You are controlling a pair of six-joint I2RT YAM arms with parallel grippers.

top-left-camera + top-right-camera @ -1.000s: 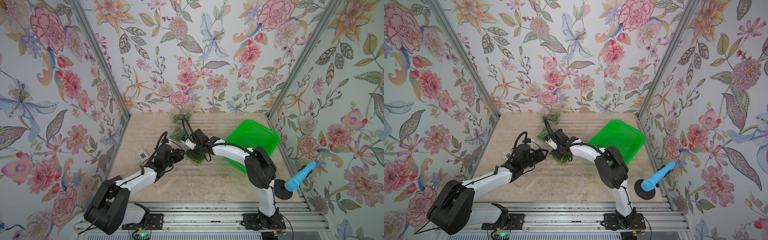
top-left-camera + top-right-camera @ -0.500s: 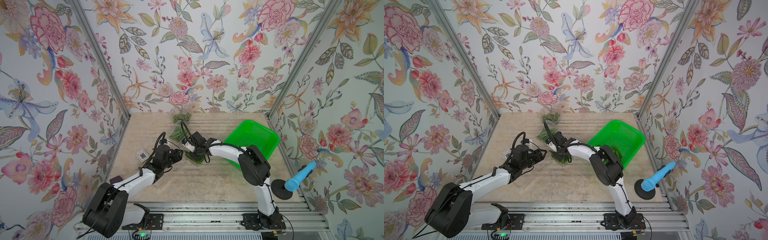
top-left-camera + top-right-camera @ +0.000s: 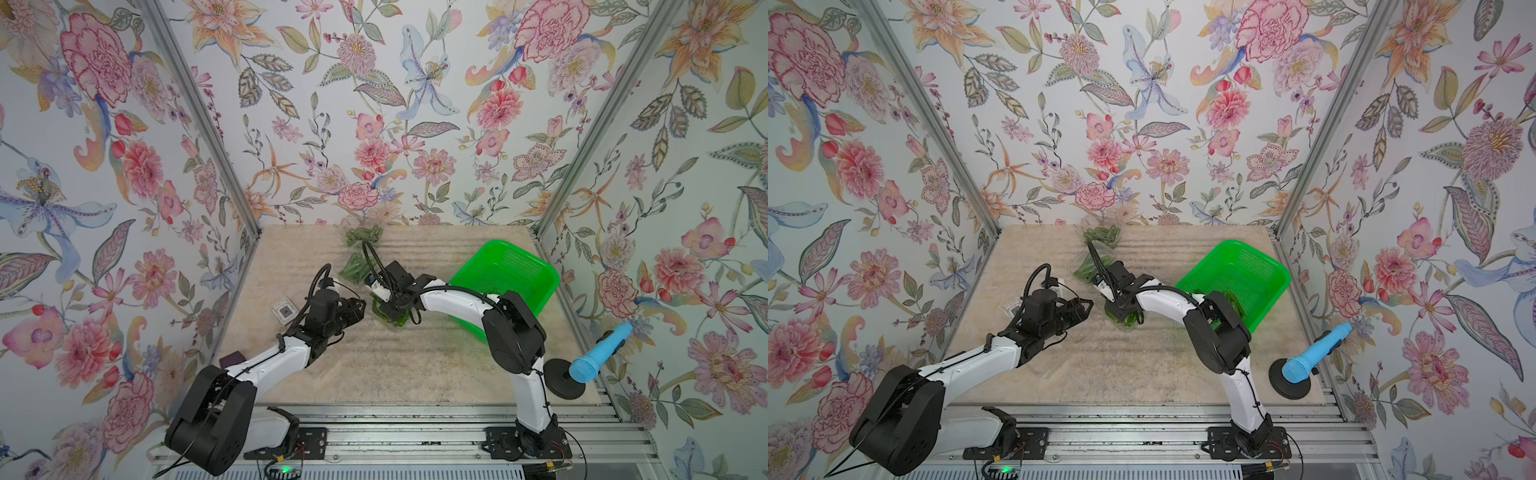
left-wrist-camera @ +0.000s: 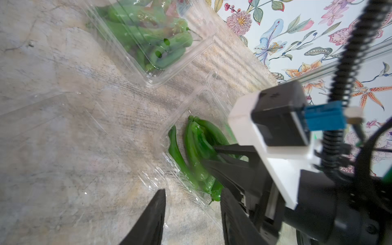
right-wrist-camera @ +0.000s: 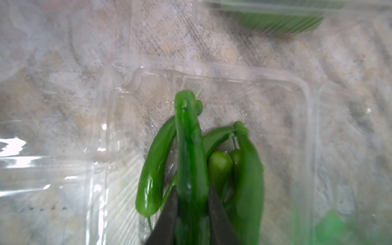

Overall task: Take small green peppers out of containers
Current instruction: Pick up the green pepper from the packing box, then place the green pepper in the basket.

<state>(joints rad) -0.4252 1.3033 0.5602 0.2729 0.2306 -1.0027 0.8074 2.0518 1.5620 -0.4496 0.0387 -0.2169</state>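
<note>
Beige table (image 3: 374, 374) between floral walls (image 3: 374, 124) | right gripper (image 5: 192, 191) clamps one pepper (image 5: 186, 127) inside clear container (image 5: 307, 127) | left gripper (image 4: 192, 192) open, just beside | step: extraction | next: raise pepper clear of rim.

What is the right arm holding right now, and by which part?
The right gripper has its jaws pinched on one small green pepper across its body, one end poking out beyond them, over the clear container.

Floral wallpaper walls (image 3: 374, 104) enclose a beige, perhaps woven tabletop (image 3: 374, 374).
</note>
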